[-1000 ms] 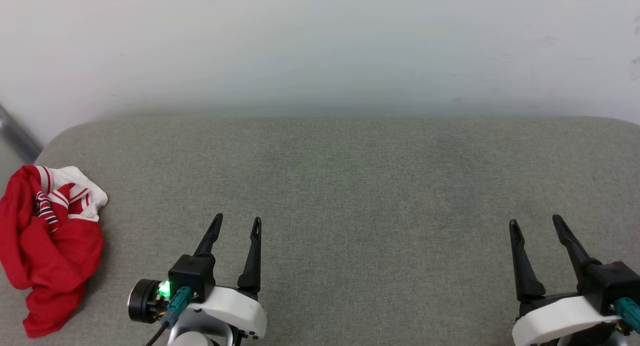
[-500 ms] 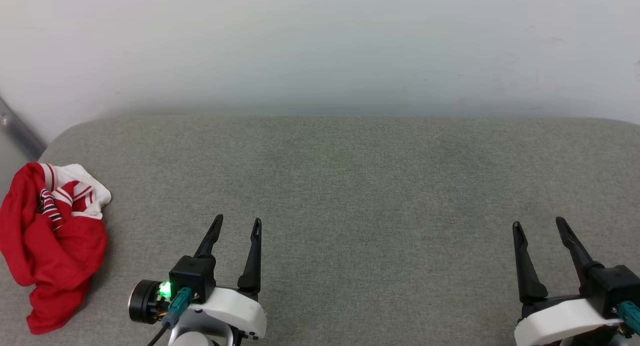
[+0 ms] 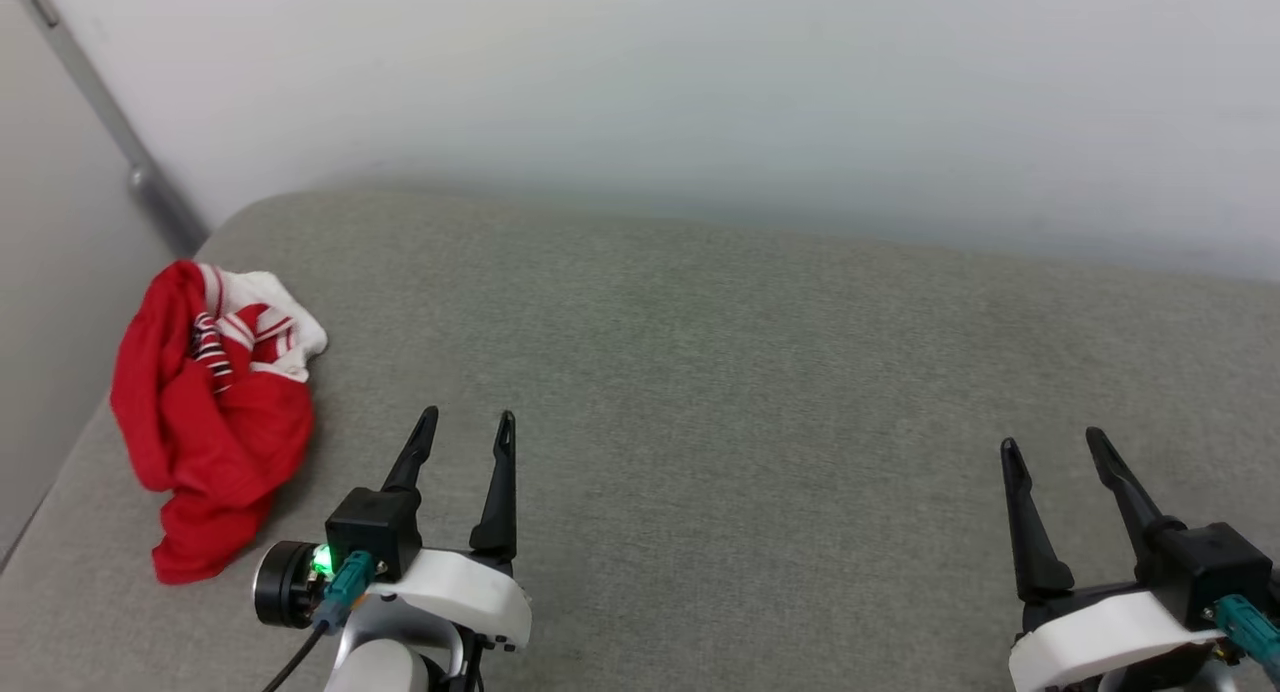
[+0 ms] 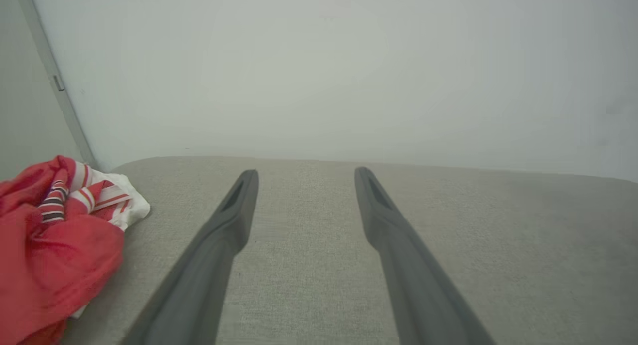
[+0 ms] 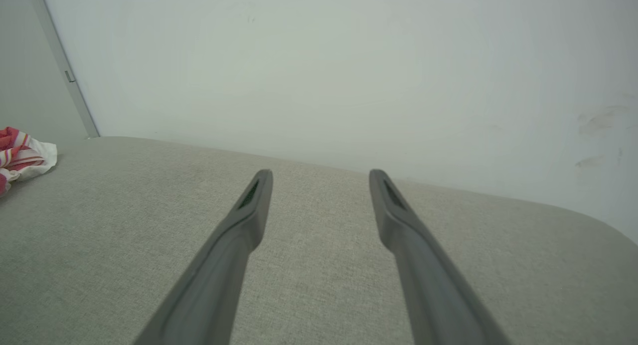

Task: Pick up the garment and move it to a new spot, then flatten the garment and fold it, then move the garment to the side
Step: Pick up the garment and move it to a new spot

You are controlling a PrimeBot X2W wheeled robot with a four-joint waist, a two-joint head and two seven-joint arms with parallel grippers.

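Between the earlier frame and now my head camera has turned toward the left, so the whole picture has shifted. The garment (image 3: 215, 412) sits further into view, though I see no move of its own. Garment: a crumpled red heap with a white, red-striped sleeve section at its far end. It lies on the grey fabric cushion (image 3: 760, 392) close to the cushion's left edge, to the left of my left gripper (image 3: 468, 415) and apart from it. Left gripper: lower left of the head view, fingers pointing away from me, jaws spread wide with nothing between them; a green light (image 3: 322, 560) glows on its wrist housing. My left wrist view shows bare cushion between the two fingers and the garment at that view's left edge. Right gripper (image 3: 1051, 439): lower right of the head view, jaws likewise wide and empty, well apart from the garment. In my right wrist view the garment is a small red-and-white patch at the far left edge. Background: a plain pale wall (image 3: 700, 92) stands behind the cushion, and a grey metal strip (image 3: 110, 122) runs up it at the left.
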